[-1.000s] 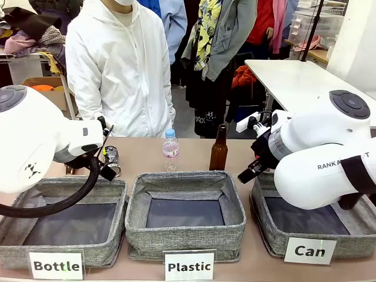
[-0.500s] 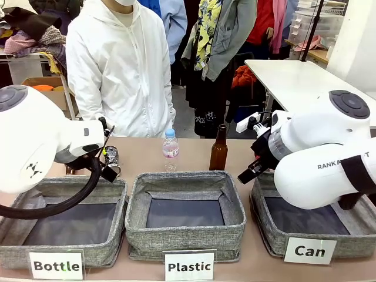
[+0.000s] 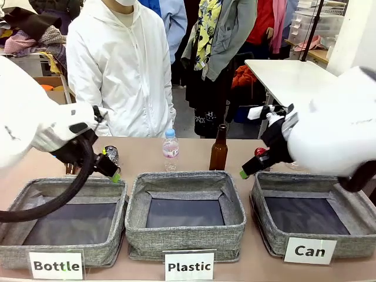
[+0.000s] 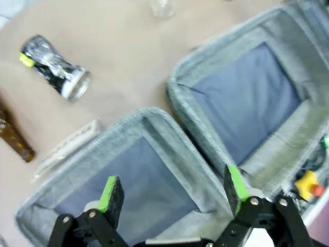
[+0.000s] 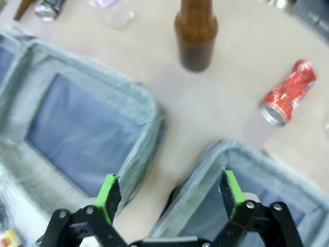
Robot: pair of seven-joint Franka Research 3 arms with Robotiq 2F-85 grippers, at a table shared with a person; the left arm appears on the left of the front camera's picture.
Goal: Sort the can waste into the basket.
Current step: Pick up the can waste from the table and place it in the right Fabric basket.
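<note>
The red can (image 5: 287, 98) lies crumpled on its side on the tan table (image 5: 236, 62). Its long axis slants, and its silver top faces the far rim of the grey woven basket (image 3: 267, 232) labelled "Can". The black-and-grey can (image 4: 54, 67) also lies on its side, beyond the "Bottle" basket (image 3: 17, 247), silver end toward it. The right gripper (image 5: 169, 191) hangs over the gap between the "Can" basket and the "Plastic" basket (image 3: 185, 235), green pads spread wide, holding nothing. The left gripper (image 4: 172, 190) is equally wide and empty above the "Bottle" basket's far corner. A brown glass bottle (image 5: 195, 36) stands upright near the red can.
</note>
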